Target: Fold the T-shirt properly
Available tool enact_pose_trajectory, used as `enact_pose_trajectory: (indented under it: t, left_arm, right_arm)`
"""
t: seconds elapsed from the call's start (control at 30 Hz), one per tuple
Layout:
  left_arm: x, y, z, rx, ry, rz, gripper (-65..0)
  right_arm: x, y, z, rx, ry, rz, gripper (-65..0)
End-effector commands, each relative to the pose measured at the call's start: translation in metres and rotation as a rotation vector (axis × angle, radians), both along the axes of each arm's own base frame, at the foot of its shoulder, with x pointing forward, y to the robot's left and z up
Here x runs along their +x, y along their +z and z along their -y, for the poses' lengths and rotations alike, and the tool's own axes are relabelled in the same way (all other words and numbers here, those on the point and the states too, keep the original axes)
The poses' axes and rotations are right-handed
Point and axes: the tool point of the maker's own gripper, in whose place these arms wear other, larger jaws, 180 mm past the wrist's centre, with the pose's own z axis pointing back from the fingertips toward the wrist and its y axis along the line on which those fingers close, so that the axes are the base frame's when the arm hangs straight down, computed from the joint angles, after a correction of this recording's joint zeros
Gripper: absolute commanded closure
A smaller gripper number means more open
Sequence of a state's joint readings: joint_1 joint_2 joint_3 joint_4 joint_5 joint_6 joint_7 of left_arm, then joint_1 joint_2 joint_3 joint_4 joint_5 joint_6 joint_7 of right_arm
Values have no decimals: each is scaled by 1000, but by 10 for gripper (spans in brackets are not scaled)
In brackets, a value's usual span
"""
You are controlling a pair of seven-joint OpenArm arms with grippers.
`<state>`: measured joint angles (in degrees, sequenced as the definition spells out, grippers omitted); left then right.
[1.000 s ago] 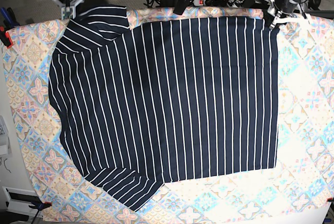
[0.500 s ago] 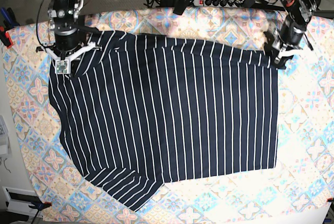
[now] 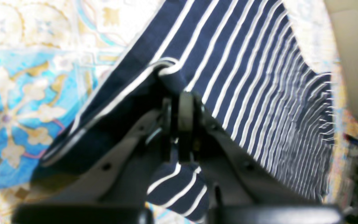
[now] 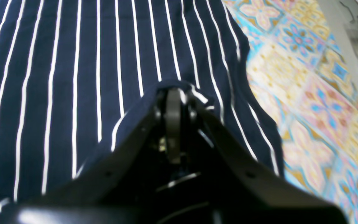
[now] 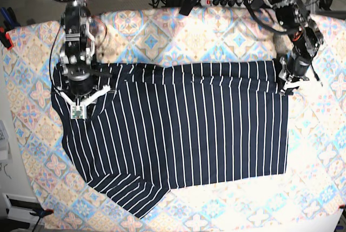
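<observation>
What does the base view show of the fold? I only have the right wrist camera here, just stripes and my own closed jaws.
Observer: The T-shirt has its far edge pulled toward the camera; that edge runs roughly straight between the two arms.
Operator: Is the other arm holding cloth too?
Observer: Yes. In the left wrist view the left gripper is shut on a pinch of the hem, with a striped bit poking out behind the jaws.
Operator: And mine?
Observer: The right gripper grips the shoulder end, by the sleeve.
Operator: What lies behind the fold?
Observer: Bare tablecloth, with a blue object at its far edge.
</observation>
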<state>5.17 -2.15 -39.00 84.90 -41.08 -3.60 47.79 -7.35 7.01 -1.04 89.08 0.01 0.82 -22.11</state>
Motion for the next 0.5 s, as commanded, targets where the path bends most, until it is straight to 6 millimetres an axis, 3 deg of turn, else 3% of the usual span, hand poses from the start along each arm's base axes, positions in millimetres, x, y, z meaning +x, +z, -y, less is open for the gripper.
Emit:
enact_pose_trajectory:
  t: [0.0,0.3,0.47]
  left_arm:
    - [13,13,-7,24,5,47,0]
    - [34,11,-16,60,50,75,0]
    - [39,5,-15,39,56,66,0]
  right_arm:
    - [17,16,-2,-8,12,62,-1]
    - [72,16,-5,1,19,70,-2]
    - [90,12,-11,2,41,87,-2]
